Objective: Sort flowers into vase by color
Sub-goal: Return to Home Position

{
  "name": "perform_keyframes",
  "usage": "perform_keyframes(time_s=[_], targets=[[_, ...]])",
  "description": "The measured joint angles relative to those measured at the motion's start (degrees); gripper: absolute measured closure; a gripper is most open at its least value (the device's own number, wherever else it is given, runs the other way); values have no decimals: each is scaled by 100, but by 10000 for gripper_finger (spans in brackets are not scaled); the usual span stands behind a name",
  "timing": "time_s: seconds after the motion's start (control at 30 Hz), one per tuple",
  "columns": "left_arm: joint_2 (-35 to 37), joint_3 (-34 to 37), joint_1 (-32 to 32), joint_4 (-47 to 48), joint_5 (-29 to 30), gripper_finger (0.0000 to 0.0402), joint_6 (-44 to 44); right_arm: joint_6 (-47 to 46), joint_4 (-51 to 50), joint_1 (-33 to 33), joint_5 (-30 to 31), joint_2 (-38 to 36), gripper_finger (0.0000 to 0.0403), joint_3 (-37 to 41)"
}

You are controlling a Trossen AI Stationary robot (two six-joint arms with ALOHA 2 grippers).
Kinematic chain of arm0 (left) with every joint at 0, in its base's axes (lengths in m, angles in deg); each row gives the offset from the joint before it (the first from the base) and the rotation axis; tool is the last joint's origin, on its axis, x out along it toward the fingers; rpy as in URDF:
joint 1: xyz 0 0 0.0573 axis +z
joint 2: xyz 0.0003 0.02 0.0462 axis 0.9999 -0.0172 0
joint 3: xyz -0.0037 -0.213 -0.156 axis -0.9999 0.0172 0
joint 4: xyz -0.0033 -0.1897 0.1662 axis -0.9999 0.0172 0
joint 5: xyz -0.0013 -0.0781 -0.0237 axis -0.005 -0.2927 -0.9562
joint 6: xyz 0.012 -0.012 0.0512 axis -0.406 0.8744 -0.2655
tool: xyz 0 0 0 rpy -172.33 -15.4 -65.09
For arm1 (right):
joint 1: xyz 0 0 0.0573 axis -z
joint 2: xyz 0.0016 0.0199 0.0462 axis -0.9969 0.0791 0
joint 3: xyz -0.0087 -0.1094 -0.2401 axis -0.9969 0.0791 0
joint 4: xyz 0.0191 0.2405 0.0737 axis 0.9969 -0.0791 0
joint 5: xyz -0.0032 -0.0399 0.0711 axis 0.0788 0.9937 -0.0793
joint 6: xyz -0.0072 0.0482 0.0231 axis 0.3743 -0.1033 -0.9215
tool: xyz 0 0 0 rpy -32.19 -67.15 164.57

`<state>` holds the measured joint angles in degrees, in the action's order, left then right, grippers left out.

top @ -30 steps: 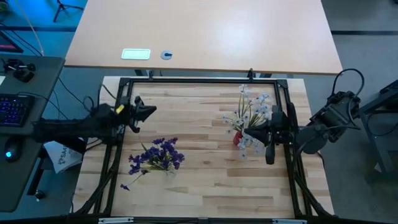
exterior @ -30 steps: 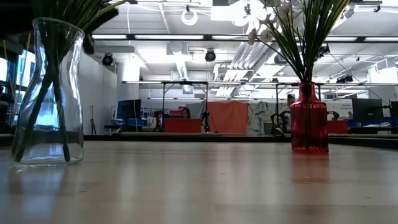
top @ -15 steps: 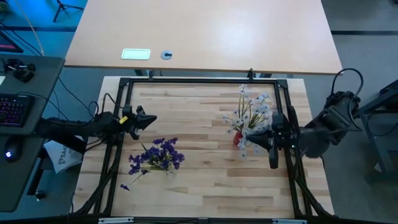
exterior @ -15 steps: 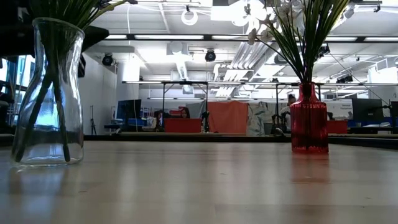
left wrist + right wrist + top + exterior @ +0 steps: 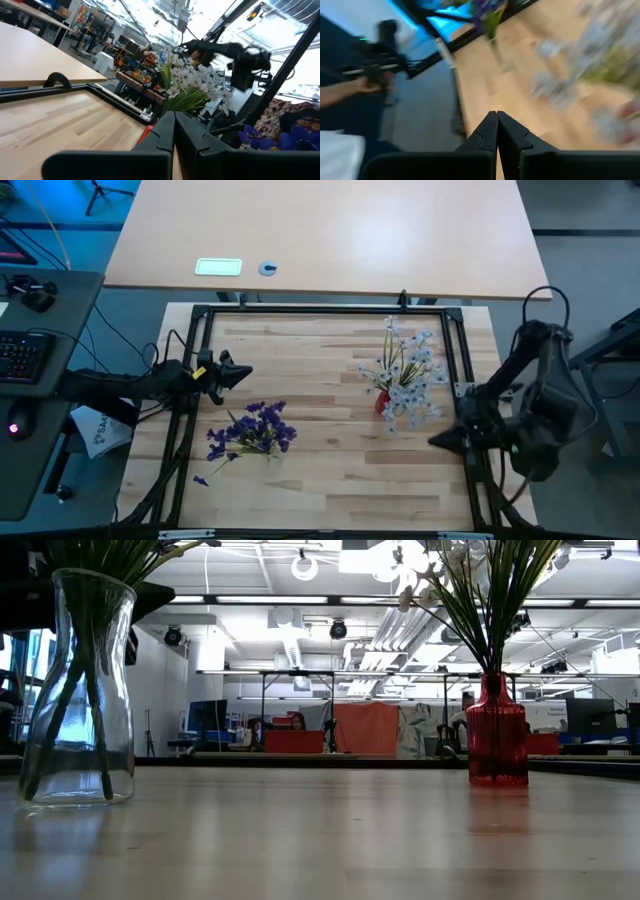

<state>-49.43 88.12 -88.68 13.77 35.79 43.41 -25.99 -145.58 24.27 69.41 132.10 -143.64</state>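
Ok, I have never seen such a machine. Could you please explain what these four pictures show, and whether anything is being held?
This is a robot with two dark arms working at a wooden table. One picture looks straight down from above and one looks level across the table top. The other two come from small cameras on the arms' wrists. The left fingers are at the table's left edge and the right fingers at its right edge. Both pairs are closed and hold nothing. On the table stand a clear vase with purple flowers and a red vase with white flowers. One small purple flower reaches out on its stem from the clear vase towards the left edge.
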Motion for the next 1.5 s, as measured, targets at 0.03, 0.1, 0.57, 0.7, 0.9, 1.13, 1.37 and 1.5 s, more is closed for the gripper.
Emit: perform_keyframes(time_s=[0.03, 0.1, 0.57, 0.7, 0.9, 1.13, 1.37, 1.5], targets=[[0, 0, 0, 2, 0, 401, -2, -25, 467, -112, -8, -162, 403, 408], [0, 0, 0, 25, 0, 401, -2, 157, 1638, -245, -62, -494, 403, 1281], [0, 0, 0, 42, -2, 401, -6, 2697, 8498, 1045, -1617, -1235, 403, 6393], [0, 0, 0, 42, -2, 401, -6, 3226, 8503, 1685, -1872, -1235, 403, 6846], [0, -2, 0, 42, -2, 401, -6, 3508, 8763, 2285, -2153, -1235, 403, 7291], [0, -4, 0, 42, -2, 401, -6, 3654, 8749, 3018, -2095, -1233, 403, 7490], [0, -4, 0, 42, -2, 401, -6, 4007, 8757, 3653, -2088, -1233, 403, 7490], [0, -4, 0, 42, -2, 401, -6, 4148, 8794, 3925, -2086, -1233, 403, 7490]])
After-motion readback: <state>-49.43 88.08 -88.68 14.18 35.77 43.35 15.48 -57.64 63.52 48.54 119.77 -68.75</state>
